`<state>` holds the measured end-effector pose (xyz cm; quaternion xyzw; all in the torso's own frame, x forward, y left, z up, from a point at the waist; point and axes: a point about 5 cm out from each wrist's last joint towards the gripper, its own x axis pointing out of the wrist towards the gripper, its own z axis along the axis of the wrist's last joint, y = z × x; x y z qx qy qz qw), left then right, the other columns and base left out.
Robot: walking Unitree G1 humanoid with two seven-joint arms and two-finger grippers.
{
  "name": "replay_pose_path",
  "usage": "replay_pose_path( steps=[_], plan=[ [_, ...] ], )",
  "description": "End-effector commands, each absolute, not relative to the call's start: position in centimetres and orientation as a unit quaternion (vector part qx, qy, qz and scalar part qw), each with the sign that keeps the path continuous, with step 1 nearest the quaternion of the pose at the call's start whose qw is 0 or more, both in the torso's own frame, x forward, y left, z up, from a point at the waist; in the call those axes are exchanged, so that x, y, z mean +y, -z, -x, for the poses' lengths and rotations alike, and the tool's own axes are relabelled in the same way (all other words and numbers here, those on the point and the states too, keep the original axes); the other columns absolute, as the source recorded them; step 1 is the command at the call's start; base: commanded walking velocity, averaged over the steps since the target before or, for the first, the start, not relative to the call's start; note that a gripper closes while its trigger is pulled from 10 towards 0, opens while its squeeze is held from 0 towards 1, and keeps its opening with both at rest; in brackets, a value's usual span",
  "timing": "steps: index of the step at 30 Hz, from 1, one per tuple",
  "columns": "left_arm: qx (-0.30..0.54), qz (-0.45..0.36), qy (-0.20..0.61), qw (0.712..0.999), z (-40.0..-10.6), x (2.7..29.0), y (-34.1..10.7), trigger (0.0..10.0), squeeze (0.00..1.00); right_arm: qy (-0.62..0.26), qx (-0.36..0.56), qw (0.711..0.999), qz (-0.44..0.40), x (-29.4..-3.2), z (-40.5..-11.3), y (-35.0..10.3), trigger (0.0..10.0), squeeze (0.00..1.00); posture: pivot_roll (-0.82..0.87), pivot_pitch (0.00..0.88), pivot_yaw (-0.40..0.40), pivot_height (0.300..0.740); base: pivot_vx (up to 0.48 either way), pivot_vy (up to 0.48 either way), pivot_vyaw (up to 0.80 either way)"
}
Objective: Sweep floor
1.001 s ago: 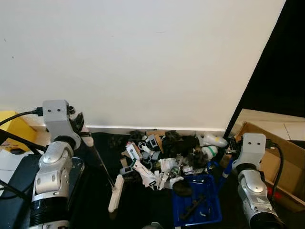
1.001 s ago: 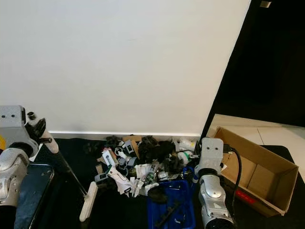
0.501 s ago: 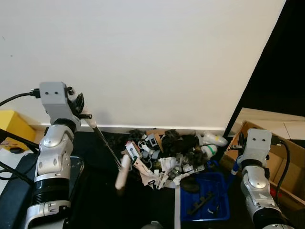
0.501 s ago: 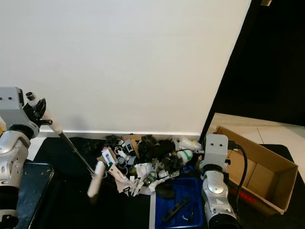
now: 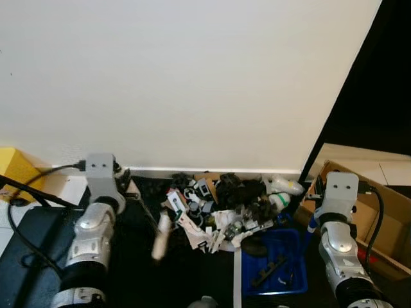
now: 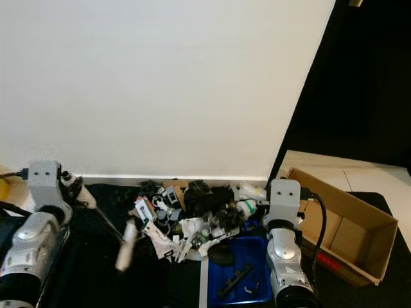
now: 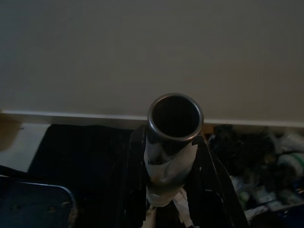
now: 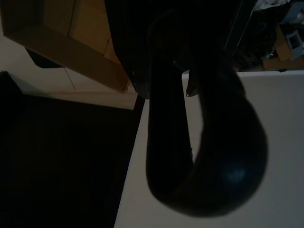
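- Left gripper [image 7: 171,190], black fingers clamping the hollow metal tube of the broom [image 5: 151,215], gripping at its tape-wrapped upper end near the white baseboard.
- Thin dark shaft slanting down across the dark mat [image 5: 128,269] to a pale, rounded broom head [image 5: 160,236], blurring just beside the left edge of the heap.
- Debris pile [image 5: 225,208]: crumpled white paper, black scraps, small boxes, lying jumbled against the wall.
- Blue plastic dustpan [image 5: 273,269], rectangular, sitting against the pile's right side, holding dark scraps.
- Right gripper [image 8: 190,95] closing on a dark, glossy rounded handle.
- Open brown cardboard box [image 6: 347,228] standing farthest right.
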<state>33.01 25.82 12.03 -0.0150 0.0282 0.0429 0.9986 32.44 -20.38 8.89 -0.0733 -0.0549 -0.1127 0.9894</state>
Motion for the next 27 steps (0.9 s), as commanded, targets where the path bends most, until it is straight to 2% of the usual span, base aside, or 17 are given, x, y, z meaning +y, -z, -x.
replay_pose_path(
  steps=[1, 7, 12, 16, 23, 25, 26, 27],
  plan=[
    [0.051, 0.067, -0.037, 0.996, -32.7, 25.1, -10.6, 10.0, 0.0, 0.108, -0.05, 0.99, 0.076, -20.2, -32.2, -8.3, 10.0, 0.0, 0.1, 0.254, 0.108, 0.74, 0.0, 0.0, 0.0],
    [0.044, 0.12, -0.021, 0.992, -32.7, 23.9, -10.9, 10.0, 0.0, 0.108, -0.048, 0.99, 0.076, -20.1, -32.1, -8.2, 10.0, 0.0, 0.1, 0.251, 0.115, 0.74, 0.0, 0.0, 0.0],
    [0.03, 0.18, 0.039, 0.982, -31.9, 21.6, -12.6, 10.0, 0.0, 0.108, -0.038, 0.991, 0.071, -19.8, -32.0, -7.7, 10.0, 0.0, 0.11, 0.248, 0.122, 0.74, 0.0, 0.0, 0.0],
    [0.037, 0.166, 0.099, 0.98, -30.7, 19.4, -13.1, 10.0, 0.0, 0.103, -0.034, 0.992, 0.065, -19.1, -32.1, -7.5, 10.0, 0.0, 0.13, 0.246, 0.124, 0.74, 0.0, 0.0, 0.0],
    [0.037, 0.166, 0.099, 0.98, -30.7, 19.4, -13.1, 10.0, 0.0, 0.103, -0.034, 0.992, 0.065, -19.1, -32.1, -7.5, 10.0, 0.0, 0.13, 0.246, 0.124, 0.74, 0.0, 0.0, 0.0],
    [0.042, 0.166, 0.117, 0.978, -30.3, 18.6, -13.2, 10.0, 0.0, 0.101, -0.034, 0.992, 0.063, -18.9, -32.2, -7.5, 10.0, 0.0, 0.13, 0.246, 0.124, 0.74, 0.0, 0.0, 0.0],
    [0.058, 0.169, 0.167, 0.97, -29.0, 16.5, -13.3, 10.0, 0.0, 0.126, -0.032, 0.989, 0.076, -19.2, -32.2, -7.6, 10.0, 0.0, 0.14, 0.228, 0.13, 0.74, 0.0, 0.0, 0.0],
    [0.058, 0.169, 0.167, 0.97, -29.0, 16.5, -13.3, 10.0, 0.0, 0.126, -0.032, 0.989, 0.076, -19.2, -32.2, -7.6, 10.0, 0.0, 0.14, 0.228, 0.13, 0.74, 0.0, 0.0, 0.0]
  ],
)
